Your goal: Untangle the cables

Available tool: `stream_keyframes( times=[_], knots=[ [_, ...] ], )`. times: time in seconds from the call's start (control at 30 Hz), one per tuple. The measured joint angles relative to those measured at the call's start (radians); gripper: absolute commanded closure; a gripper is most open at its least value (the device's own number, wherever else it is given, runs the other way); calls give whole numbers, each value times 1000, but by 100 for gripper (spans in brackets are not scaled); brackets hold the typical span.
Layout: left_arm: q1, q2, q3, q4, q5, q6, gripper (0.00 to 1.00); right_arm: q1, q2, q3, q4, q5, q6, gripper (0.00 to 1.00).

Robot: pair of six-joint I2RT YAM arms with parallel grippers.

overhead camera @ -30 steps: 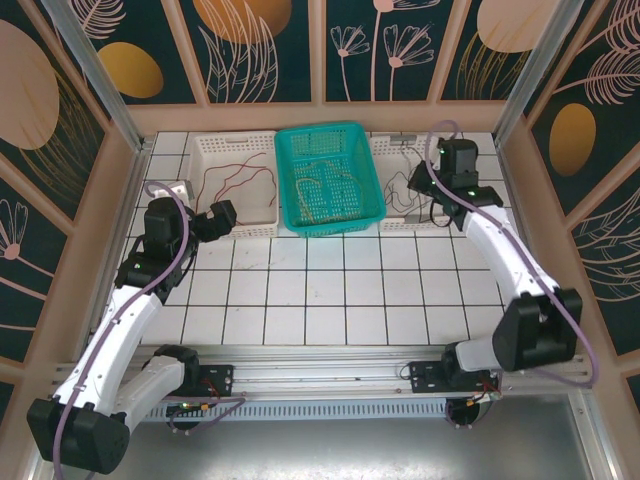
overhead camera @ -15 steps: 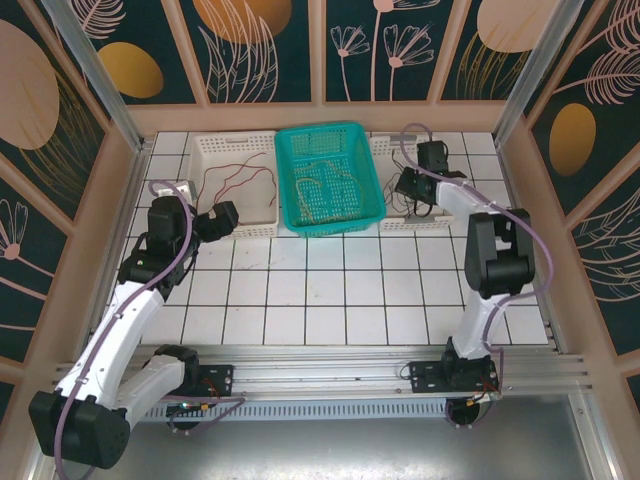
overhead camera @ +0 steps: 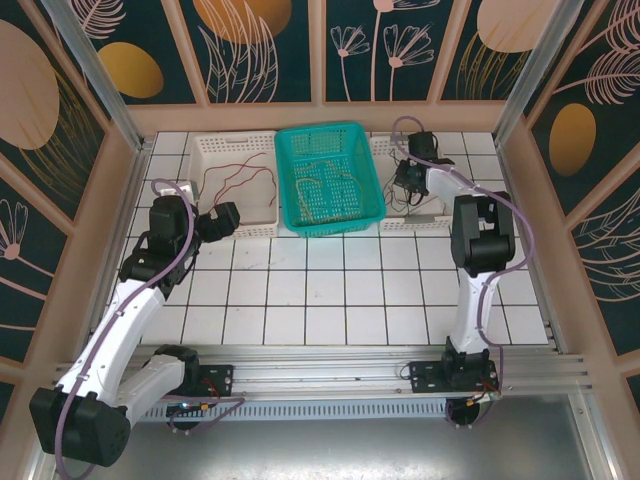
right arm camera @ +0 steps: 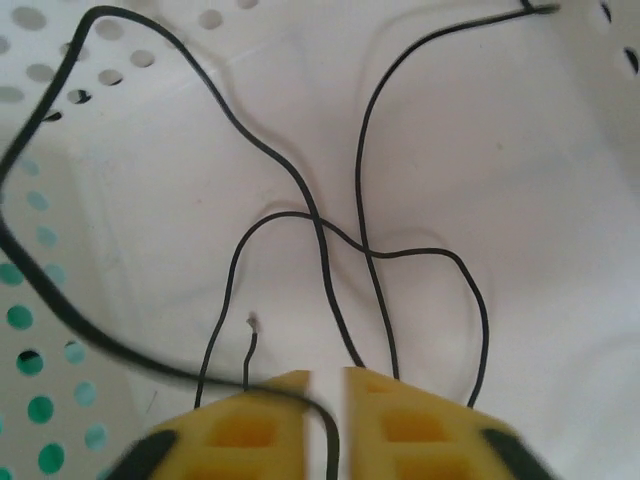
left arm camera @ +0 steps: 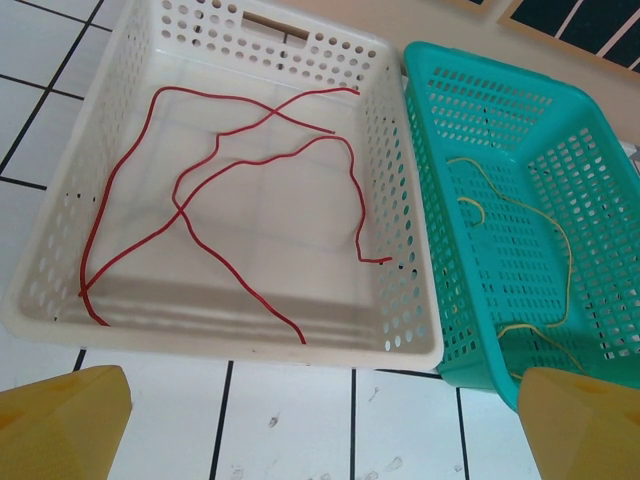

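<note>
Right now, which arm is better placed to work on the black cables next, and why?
Right: the right gripper hangs just above the black cables inside their white basket; the left gripper faces the red cables.

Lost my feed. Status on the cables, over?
Left gripper open, facing red cables in left white basket. Right gripper nearly closed at black cables, grip unclear. Nothing blocking.
</note>
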Motion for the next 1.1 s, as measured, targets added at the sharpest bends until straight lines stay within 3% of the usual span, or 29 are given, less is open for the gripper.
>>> stream_keyframes(
  times=[0.2, 0.5, 0.57, 0.6, 0.63, 0.87, 1.1],
  knots=[
    [0, 0, 0, 0, 0, 3, 2, 0, -163, -32, -6, 6, -15, 63],
    [0, 0, 0, 0, 0, 3, 2, 0, -426, -128, 32, 23, -17, 56],
    [0, -1, -3, 0, -1, 3, 1, 4, -523, -245, 82, 30, -16, 45],
    [0, -3, -5, 1, -4, 3, 1, 6, -570, -301, 109, 32, -16, 31],
    [0, -5, -9, 1, -9, 3, 2, 8, -638, -377, 138, 38, -18, 2],
    [0, -60, -42, 23, -86, -2, 1, 11, -1007, -805, 433, 130, -11, 1],
    [0, -86, -111, 79, -170, -52, 2, 11, -1006, -960, 525, 372, 27, 1]
  ],
)
